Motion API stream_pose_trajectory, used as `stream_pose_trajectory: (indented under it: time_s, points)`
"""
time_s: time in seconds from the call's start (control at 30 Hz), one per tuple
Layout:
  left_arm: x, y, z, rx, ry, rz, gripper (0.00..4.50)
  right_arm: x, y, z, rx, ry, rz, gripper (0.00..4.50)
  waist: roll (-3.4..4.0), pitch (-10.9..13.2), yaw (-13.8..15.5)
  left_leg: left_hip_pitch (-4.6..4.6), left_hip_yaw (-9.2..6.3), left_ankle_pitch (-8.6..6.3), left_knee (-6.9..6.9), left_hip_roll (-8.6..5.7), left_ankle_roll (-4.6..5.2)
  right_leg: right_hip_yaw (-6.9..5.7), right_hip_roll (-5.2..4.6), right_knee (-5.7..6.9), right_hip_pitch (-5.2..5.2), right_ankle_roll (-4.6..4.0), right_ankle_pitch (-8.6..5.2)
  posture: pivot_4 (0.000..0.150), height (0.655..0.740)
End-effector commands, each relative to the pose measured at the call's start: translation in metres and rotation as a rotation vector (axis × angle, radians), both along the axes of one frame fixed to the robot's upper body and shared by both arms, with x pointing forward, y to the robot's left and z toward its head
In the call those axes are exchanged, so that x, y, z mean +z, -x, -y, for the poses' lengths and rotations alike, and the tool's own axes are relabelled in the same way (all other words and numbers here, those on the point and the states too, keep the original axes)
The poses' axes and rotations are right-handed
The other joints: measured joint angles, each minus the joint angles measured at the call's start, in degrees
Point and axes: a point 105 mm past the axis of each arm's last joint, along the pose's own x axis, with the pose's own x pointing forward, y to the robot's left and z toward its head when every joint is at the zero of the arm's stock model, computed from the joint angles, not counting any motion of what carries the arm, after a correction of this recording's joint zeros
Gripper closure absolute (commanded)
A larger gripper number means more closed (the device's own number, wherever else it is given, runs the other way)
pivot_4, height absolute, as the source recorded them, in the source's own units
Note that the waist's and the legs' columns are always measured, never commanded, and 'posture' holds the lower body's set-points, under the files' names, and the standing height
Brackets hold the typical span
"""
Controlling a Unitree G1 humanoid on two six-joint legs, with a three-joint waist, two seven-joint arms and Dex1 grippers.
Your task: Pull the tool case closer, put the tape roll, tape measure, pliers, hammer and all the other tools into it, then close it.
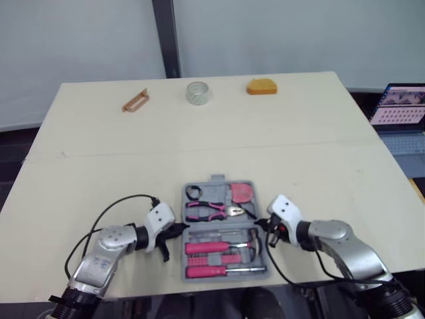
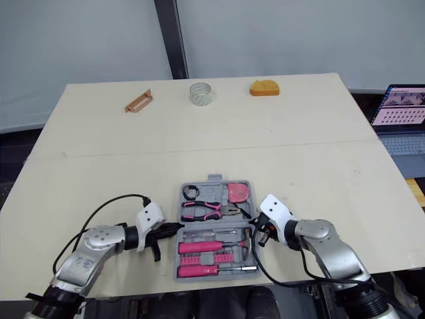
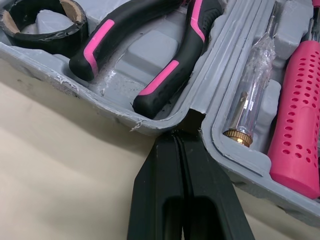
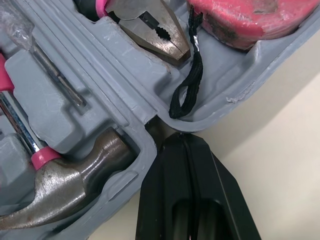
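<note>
The grey tool case (image 1: pixel 185 199) lies open near the table's front edge. It holds a black tape roll (image 1: pixel 193 193), pink pliers (image 1: pixel 209 211), a pink tape measure (image 1: pixel 241 192), a hammer (image 1: pixel 222 247) and pink screwdrivers (image 1: pixel 214 260). My left gripper (image 1: pixel 178 229) is shut, with its tips in the notch at the case's left hinge (image 3: pixel 192 120). My right gripper (image 1: pixel 260 224) is shut too, its tips pressed into the right hinge notch (image 4: pixel 157 127), beside the hammer head (image 4: pixel 65 190) and the tape measure's strap (image 4: pixel 187 85).
Along the table's far edge lie a clear tape roll (image 1: pixel 198 92), an orange-yellow bread slice (image 1: pixel 261 86) and a brown handled tool (image 1: pixel 135 101). A laptop (image 1: pixel 402 109) stands off the table to the right. The case sits close to the front edge.
</note>
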Motion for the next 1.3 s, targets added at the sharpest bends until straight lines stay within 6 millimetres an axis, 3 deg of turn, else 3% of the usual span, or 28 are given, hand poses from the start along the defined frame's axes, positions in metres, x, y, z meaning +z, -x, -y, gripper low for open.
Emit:
stream_pose_trajectory:
  time_s: [0.03,1.07,1.3]
  points:
    - [-0.010,0.015,0.007,-0.035,0.005,-0.057,4.44,0.011,0.012,-0.020,0.090,-0.057,0.013,4.50,0.00,0.0,0.0,0.00,0.00,0.00,0.00,0.00,0.00,0.00,0.00,0.00,0.00,0.00,0.00,0.150,0.7400]
    - [-0.010,0.031,0.009,-0.033,0.007,-0.094,4.44,0.008,0.022,-0.022,0.089,-0.069,-0.014,4.50,0.00,0.0,0.0,0.00,0.00,0.00,0.00,0.00,0.00,0.00,0.00,0.00,0.00,0.00,0.00,0.150,0.7400]
    - [-0.009,0.021,-0.003,0.005,-0.019,-0.069,4.44,0.008,0.019,-0.019,0.075,-0.060,-0.007,4.50,0.00,0.0,0.0,0.00,0.00,0.00,-0.01,0.00,0.00,0.00,0.00,0.00,0.00,0.00,0.00,0.150,0.7400]
